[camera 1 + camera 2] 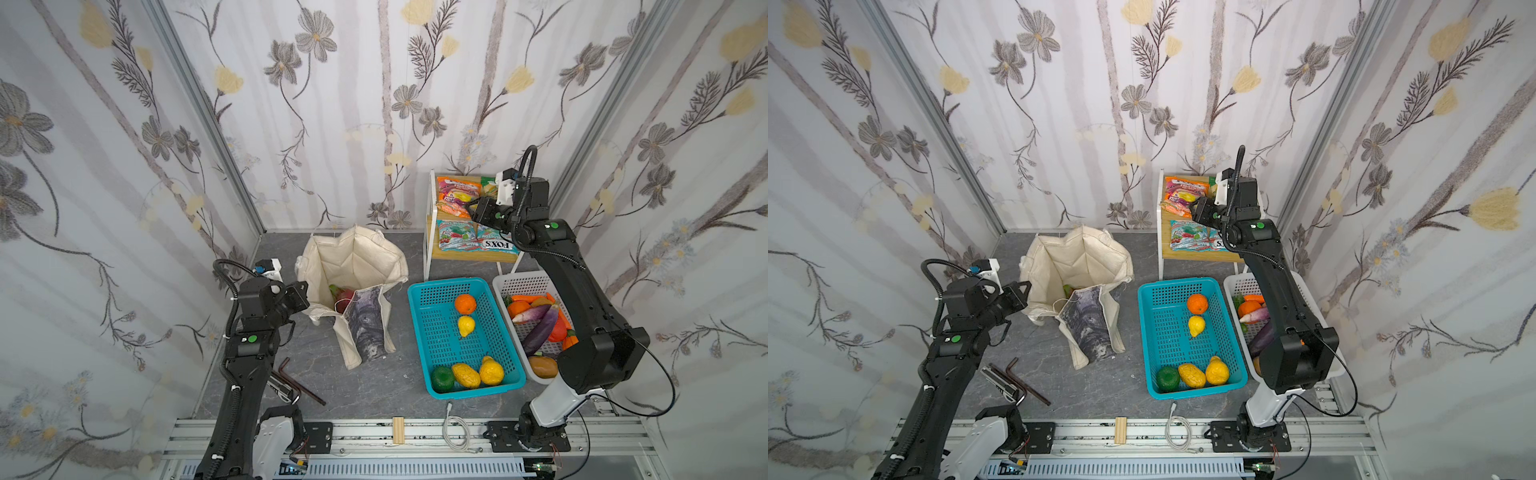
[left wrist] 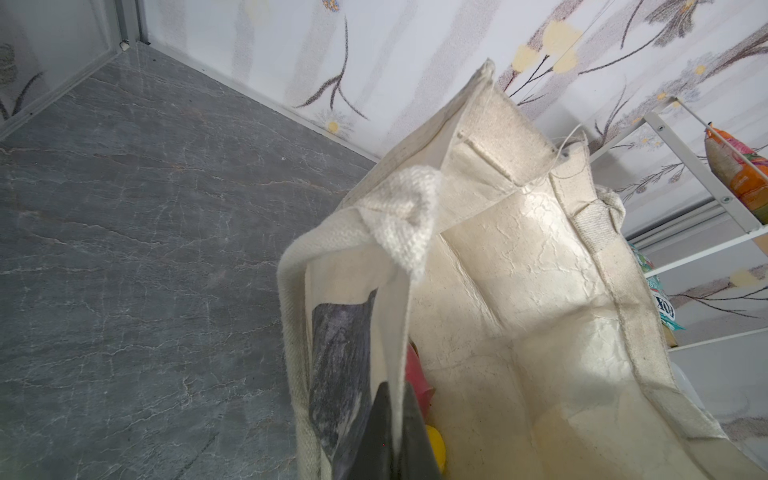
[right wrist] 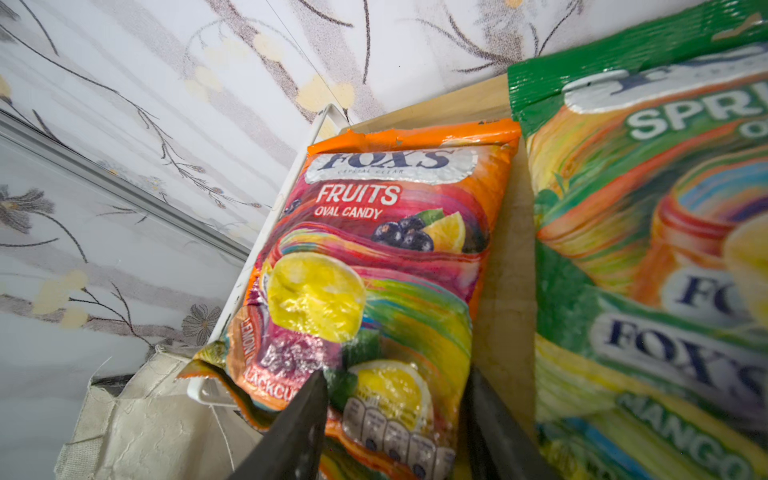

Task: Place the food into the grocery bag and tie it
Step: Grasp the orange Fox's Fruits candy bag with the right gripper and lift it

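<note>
The cream grocery bag [image 1: 353,266] [image 1: 1084,262] [image 2: 519,291] stands open on the grey floor. A pink-red dragon fruit [image 1: 343,300] [image 2: 417,374] and a small yellow fruit [image 2: 436,444] lie inside it. My left gripper [image 1: 305,291] [image 1: 1023,291] [image 2: 397,388] is shut on the bag's near rim cloth. My right gripper [image 1: 467,205] [image 1: 1192,208] [image 3: 395,374] is over the top shelf. Its fingers straddle the orange snack packet [image 3: 374,270] [image 1: 457,193] at its near end. A green snack packet [image 3: 644,249] lies beside it.
A teal basket [image 1: 419,299] holds an orange, yellow fruits [image 1: 466,325] and a green one. The white basket [image 1: 523,282] holds a purple eggplant [image 1: 540,328] and carrots, under my right arm. More packets [image 1: 457,237] lie on the lower shelf. Hex keys [image 1: 291,378] lie front left.
</note>
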Robot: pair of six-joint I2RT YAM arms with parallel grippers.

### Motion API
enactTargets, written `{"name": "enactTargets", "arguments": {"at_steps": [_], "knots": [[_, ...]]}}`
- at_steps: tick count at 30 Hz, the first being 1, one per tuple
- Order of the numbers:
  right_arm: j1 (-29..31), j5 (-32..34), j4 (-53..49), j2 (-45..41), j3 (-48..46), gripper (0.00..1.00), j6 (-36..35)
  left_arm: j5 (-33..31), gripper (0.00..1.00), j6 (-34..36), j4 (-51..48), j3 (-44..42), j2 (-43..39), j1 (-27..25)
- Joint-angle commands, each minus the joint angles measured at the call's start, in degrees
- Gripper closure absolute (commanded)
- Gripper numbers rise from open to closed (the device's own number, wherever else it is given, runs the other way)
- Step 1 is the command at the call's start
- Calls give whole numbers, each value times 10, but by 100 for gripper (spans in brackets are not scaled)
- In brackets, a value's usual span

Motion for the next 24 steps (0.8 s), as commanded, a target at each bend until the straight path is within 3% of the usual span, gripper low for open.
{"name": "enactTargets", "arguments": {"at_steps": [1,11,14,20,24], "knots": [[-2,-25,23,-12,-21,50,19,-3,100,2,18,-1,-1,0],[-8,-40,37,-22,-35,65,30,-3,100,2,18,-3,-3,-1],[-8,-45,42,-28,-38,76,33,-3,100,1,18,-2,-3,0],[-8,-47,46,-36,-42,81,36,-2,100,1,18,-1,-2,-1],[-8,-47,51,-40,-41,92,40,0,100,1,18,0,0,0]]}}
